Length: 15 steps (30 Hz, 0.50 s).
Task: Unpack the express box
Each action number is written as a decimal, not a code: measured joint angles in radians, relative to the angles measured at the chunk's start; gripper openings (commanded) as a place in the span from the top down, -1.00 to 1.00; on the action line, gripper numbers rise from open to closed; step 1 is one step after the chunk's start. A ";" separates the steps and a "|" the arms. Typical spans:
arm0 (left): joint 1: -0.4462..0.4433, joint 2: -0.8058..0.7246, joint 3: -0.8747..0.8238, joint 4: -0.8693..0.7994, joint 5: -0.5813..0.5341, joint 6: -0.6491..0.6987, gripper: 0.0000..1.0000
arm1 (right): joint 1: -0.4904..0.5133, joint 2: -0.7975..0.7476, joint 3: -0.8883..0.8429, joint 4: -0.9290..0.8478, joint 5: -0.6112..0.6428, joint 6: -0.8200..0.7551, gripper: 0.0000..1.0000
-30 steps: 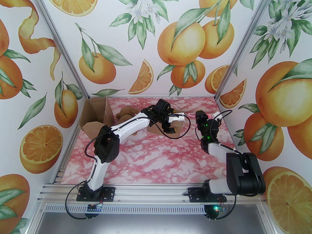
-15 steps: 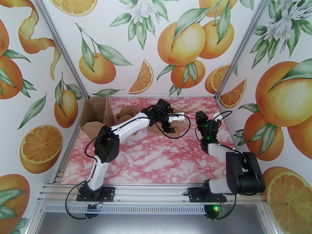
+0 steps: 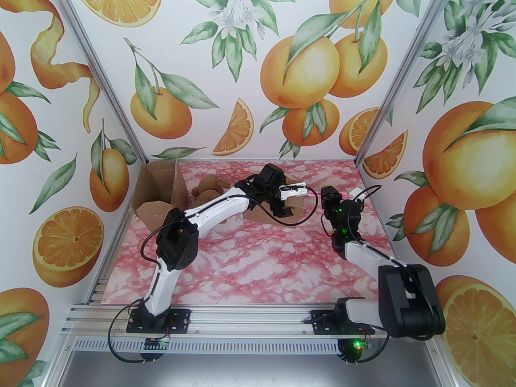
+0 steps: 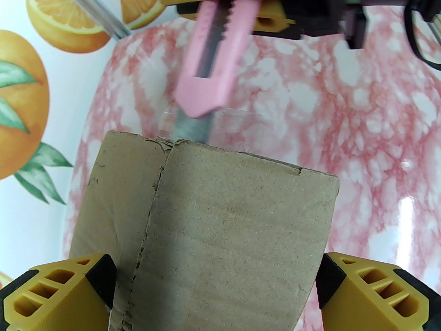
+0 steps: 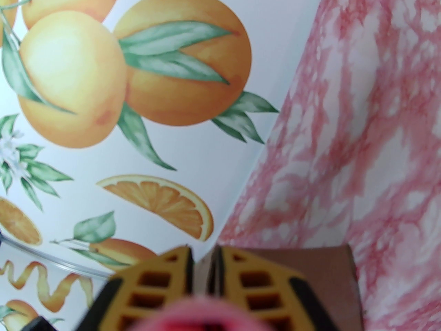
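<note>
At the far middle of the pink marbled table point(image 3: 262, 268), you see the two arms closer together than one second ago. The right arm now leans more toward the small cardboard box point(image 4: 224, 219), and the gap between the wrists in the top view is narrower. The left arm is also a little farther out and more to the right.

The right gripper point(image 5: 205, 259) is closed on the pink utility knife point(image 4: 213, 81). The blade point(image 4: 193, 129) now meets the far edge of the box, just where the ragged middle seam point(image 4: 151, 202) ends. The left gripper point(image 4: 213, 281) is wide open, with one finger on each side of the box at its near end. I cannot tell if the pads really press the cardboard.

For the task, I judge this as the start of the cut: the knife is at the seam, but the flaps lie flat and nothing is out of this box yet. Please watch that the box does not slide when the blade pulls, because the hold looks loose. The open carton point(image 3: 155, 200) and the brown kiwis point(image 3: 207, 188) lie close together, at the far left.
</note>
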 measured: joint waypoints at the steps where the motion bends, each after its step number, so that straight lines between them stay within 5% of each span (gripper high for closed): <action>1: -0.002 0.000 0.000 0.003 -0.006 -0.003 -1.00 | 0.000 -0.013 -0.002 -0.013 0.000 -0.001 1.00; 15: -0.005 0.000 0.000 0.007 -0.075 -0.059 -1.00 | -0.075 -0.283 -0.071 -0.189 0.029 -0.028 1.00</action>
